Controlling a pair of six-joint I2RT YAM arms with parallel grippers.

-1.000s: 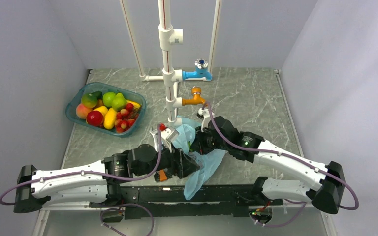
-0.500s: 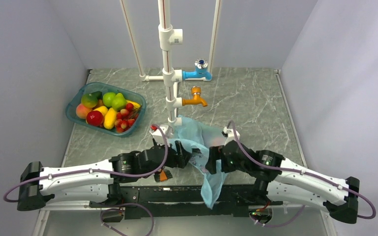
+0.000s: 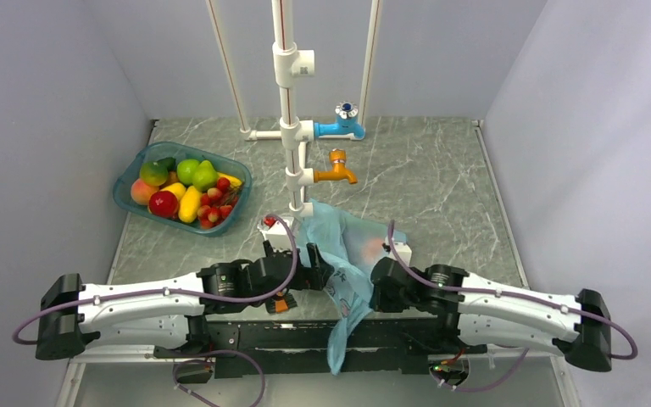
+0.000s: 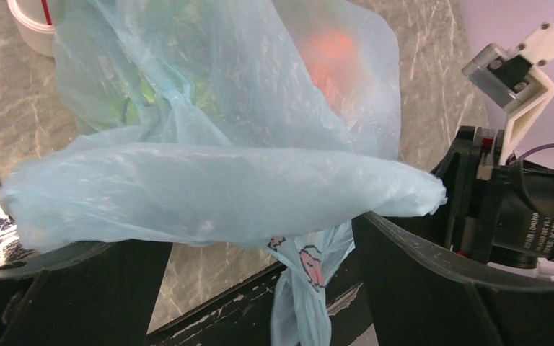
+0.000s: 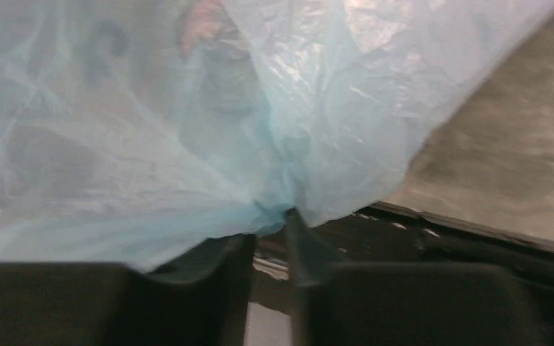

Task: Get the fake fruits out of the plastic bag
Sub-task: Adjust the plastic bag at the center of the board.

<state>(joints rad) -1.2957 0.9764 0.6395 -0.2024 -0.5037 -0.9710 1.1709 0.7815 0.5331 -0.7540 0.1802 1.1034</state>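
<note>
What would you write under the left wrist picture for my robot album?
Blue bag lying across the open left gripper, orange fruit showing through the plastic.

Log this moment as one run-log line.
stage: fake fruits inside plastic bag | left pincer: open, bag fold across it | right pincer: shut on bag

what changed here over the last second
The left tool lowered and the right tool drew back toward its base, spreading the plastic bag out; its tail hangs lower off the front. The right tool pinches a fold, and the left stands open under the bag. The teal basket, blue tap and orange tap stayed put.
</note>
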